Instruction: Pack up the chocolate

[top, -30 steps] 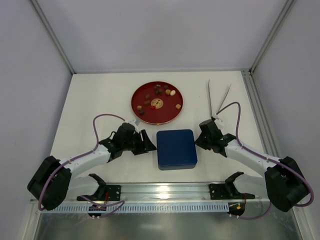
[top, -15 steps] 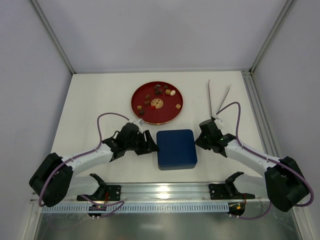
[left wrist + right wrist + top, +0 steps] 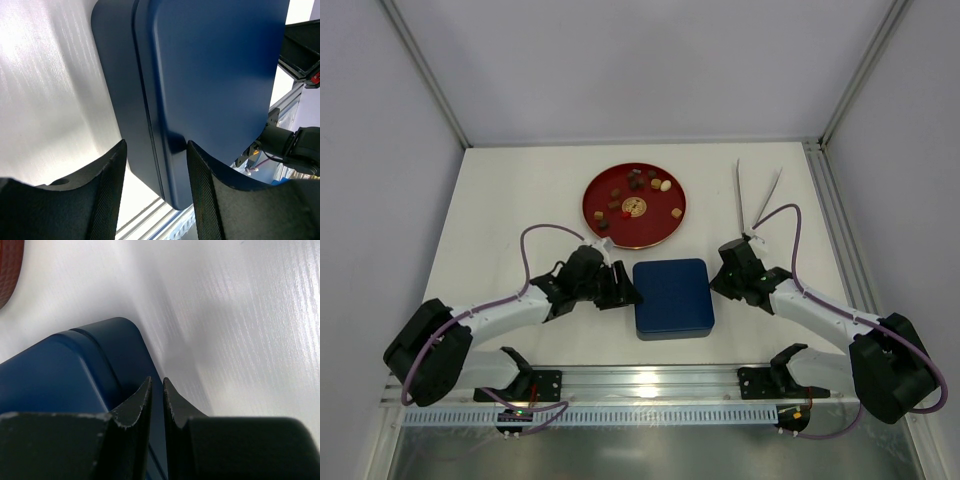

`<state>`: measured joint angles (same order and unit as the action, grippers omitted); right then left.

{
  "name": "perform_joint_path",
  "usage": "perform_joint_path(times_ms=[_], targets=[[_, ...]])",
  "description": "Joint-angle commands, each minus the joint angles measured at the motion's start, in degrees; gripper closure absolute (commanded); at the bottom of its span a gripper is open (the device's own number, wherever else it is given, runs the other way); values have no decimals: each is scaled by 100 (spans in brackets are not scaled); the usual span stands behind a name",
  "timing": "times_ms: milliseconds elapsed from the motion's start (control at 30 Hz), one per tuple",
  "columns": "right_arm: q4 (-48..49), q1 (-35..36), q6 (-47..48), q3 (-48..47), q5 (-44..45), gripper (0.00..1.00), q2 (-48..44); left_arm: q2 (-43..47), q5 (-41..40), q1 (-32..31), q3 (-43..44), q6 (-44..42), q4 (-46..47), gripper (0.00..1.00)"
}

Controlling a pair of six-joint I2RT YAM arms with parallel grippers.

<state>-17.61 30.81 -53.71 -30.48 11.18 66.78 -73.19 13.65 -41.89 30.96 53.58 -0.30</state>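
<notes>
Task stage: packing is not yet underway, by my judgement; the blue box [image 3: 673,298] is sitting closed and both arms are flanking it.
Chocolate location: the chocolate [image 3: 638,182] is lying scattered on the red plate [image 3: 658,228], at the far side of the table [image 3: 520,190], just beyond the box and apart from both grippers.
Left gripper: the left gripper [image 3: 156,147] is standing at the box's left edge with its jaws spread wide and holding nothing. In the left wrist view the fingers are framing the near edge, where the lid [image 3: 215,75] is meeting the lower wall.
Reason for left pose: the wide spread is probably preparing a grasp across the lid seam, since the lid is blocking access to the interior.
Right gripper: the right gripper [image 3: 156,382] is sitting at the box's right side, its jaws drawn nearly together with only a thin slit between them, and it is gripping nothing.
Reason for right pose: the narrow tips are probably acting as a stop, bracing the box against sliding. Contact cannot be confirmed.
Tweezers: the tweezers [image 3: 741,200] are lying unused on the table to the right of the plate, within reach of the right arm and likely intended for picking the small pieces.
Markings: the plate is carrying a gold emblem [image 3: 635,207] at its centre, too small to read. The lid is showing no label or writing.
</notes>
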Motion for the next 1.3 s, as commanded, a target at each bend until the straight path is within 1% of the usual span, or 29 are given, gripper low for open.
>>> perform_joint_path(times_ms=[0, 167, 367, 700, 967, 1100, 1267], targets=[[187, 48, 54, -125, 33, 84, 1, -55, -424, -21, 33, -94, -383, 51], [178, 48, 89, -142, 60, 84, 45, -327, -521, -21, 95, -102, -621, 55], [161, 48, 124, -125, 86, 84, 28, -538, -609, -12, 51, -67, -700, 57], [161, 48, 177, -90, 148, 84, 36, -951, -671, -21, -81, -76, -682, 59], [108, 48, 282, -195, 165, 83, 72, -1057, -653, -12, -143, -58, -603, 59], [-189, 31, 475, -449, 445, 71, 80, -1110, -635, -21, -160, -58, -595, 59], [-419, -259, 818, -889, 482, 64, -60, -1110, -600, -21, -169, -76, -621, 59]])
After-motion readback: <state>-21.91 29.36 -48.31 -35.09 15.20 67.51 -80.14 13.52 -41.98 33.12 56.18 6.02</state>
